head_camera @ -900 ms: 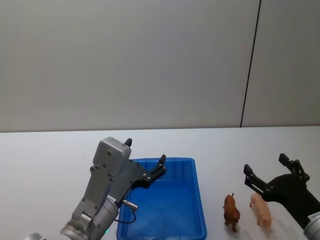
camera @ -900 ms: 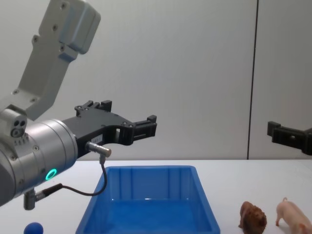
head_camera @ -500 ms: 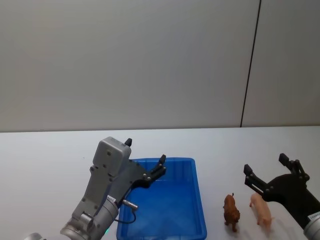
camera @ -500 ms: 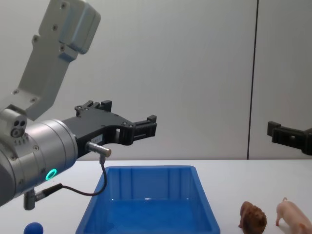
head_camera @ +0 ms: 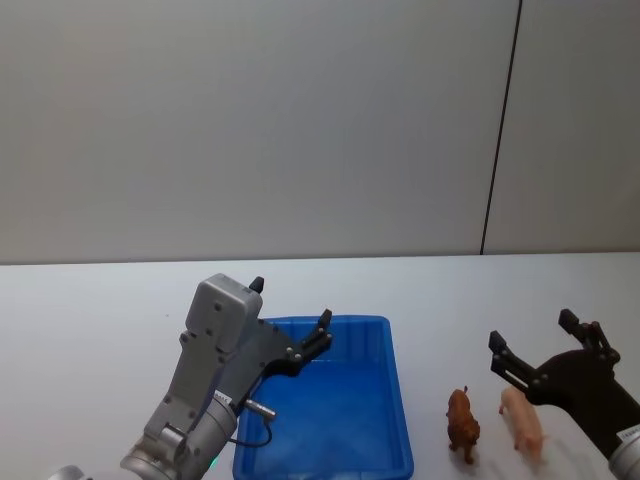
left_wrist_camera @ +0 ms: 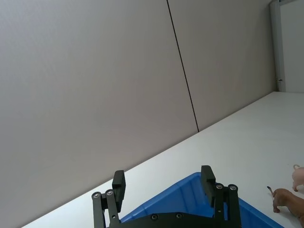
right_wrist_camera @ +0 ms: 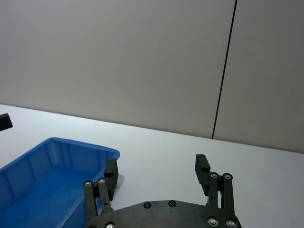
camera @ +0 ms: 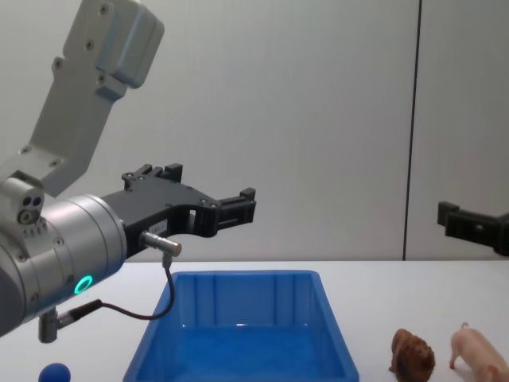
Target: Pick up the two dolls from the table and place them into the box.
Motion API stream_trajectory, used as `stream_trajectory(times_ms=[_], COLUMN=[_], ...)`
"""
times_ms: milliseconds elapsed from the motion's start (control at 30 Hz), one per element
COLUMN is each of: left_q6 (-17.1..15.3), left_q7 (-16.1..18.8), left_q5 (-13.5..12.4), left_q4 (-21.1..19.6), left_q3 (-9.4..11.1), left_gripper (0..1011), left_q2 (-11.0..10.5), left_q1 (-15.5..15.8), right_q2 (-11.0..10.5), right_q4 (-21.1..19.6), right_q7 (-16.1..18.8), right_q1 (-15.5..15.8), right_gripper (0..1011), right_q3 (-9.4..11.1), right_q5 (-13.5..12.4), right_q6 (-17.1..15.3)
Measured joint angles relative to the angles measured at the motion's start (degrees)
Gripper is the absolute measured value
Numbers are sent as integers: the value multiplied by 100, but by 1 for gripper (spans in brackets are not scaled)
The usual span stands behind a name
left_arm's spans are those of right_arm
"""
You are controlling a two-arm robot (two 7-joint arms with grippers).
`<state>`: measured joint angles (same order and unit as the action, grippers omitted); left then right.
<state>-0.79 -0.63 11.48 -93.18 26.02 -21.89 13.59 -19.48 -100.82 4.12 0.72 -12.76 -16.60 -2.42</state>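
The blue box (head_camera: 340, 322) stands on the white table (head_camera: 80, 320), with nothing inside that I can see. To its right stand the two dolls side by side: a brown lion (head_camera: 462, 424) nearer the box and a pale pink pig (head_camera: 523, 420) beyond it. My left gripper (head_camera: 291, 301) hangs open above the box's near left part. My right gripper (head_camera: 531, 330) is open too, held in the air above the pig and lion. In the chest view the lion (camera: 412, 355) and pig (camera: 477, 350) sit low at the right, well beneath the right gripper's fingertip (camera: 450, 216).
A small blue ball (camera: 54, 372) lies on the table left of the box (camera: 246, 278), under my left arm. A grey wall with a dark vertical seam (head_camera: 500, 130) backs the table. Bare tabletop stretches behind the box and dolls.
My right gripper has shifted very slightly lower and to the right. The left arm, box and dolls are where they were.
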Motion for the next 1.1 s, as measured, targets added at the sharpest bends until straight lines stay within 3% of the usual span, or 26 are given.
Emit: stream_trajectory(times_ms=[533, 1100], left_q6=[0, 0], left_q7=[0, 0], left_q5=[0, 0], left_q4=[0, 0], left_q3=[0, 0], left_gripper=[1001, 1001], left_q2=[0, 0], left_q1=[0, 0], right_q2=[-200, -262], right_q4=[345, 890], right_q7=[295, 655], right_q1=[-39, -146], right_gripper=[1001, 1001], right_q3=[150, 138], right_q5=[-104, 165], right_q6=[-582, -1030])
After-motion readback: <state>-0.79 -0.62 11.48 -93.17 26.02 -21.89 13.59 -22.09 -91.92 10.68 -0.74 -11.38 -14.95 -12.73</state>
